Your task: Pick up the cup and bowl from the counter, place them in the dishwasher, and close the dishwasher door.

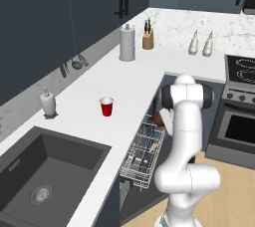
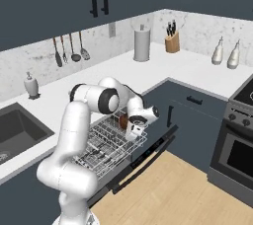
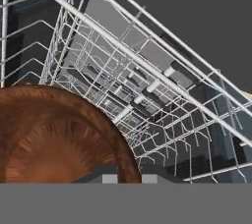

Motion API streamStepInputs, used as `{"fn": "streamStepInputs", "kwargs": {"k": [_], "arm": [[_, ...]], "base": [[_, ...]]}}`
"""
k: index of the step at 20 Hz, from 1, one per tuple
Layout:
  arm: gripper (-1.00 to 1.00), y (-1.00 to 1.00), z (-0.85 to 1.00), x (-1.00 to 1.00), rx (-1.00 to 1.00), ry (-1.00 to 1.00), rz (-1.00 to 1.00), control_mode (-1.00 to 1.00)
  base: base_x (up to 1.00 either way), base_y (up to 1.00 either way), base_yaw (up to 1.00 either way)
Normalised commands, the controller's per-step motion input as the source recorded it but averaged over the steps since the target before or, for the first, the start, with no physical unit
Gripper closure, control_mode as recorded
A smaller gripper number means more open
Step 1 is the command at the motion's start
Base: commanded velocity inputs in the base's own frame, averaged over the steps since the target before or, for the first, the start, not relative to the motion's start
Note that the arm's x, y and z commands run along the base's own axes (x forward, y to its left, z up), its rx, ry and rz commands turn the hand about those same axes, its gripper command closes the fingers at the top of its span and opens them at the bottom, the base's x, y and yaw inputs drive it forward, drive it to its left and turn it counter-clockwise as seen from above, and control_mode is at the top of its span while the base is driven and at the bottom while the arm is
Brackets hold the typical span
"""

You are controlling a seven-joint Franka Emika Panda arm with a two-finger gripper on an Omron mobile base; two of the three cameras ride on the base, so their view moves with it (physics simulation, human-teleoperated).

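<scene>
The red cup [image 1: 106, 106] stands upright on the white counter [image 1: 94, 79], left of the arm. The dishwasher door [image 2: 148, 156] hangs open, and the silver wire rack [image 1: 142, 155] [image 2: 104, 146] is pulled out over it. My gripper [image 2: 133, 130] hangs over the rack's far end, shut on the rim of the dark brown bowl [image 2: 123, 120] [image 1: 159, 118]. In the hand view the bowl [image 3: 59, 134] takes up the lower left, tilted, just above the rack wires [image 3: 147, 70], with my gripper [image 3: 128, 176] at its edge.
A soap dispenser [image 1: 48, 102] and the dark sink [image 1: 45, 171] lie left of the cup. A paper towel roll [image 1: 127, 43], a knife block [image 1: 148, 39] and two bottles [image 1: 200, 44] stand along the back. The steel oven [image 1: 236, 121] is on the right.
</scene>
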Motion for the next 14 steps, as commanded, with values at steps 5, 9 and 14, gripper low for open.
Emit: {"fn": "streamStepInputs", "kwargs": {"k": [5, 9, 14], "arm": [[1.00, 0.11, -0.27, 0.40, 0.15, 0.27, -0.08, -1.00], [1.00, 0.24, -0.37, 0.10, 0.12, 0.25, -0.08, -1.00], [1.00, 0.22, -0.39, 0.00, 0.06, 0.17, -0.12, -1.00]], "base": [[0.00, 0.00, 0.00], [0.00, 0.00, 0.00], [0.00, 0.00, 0.00]]}}
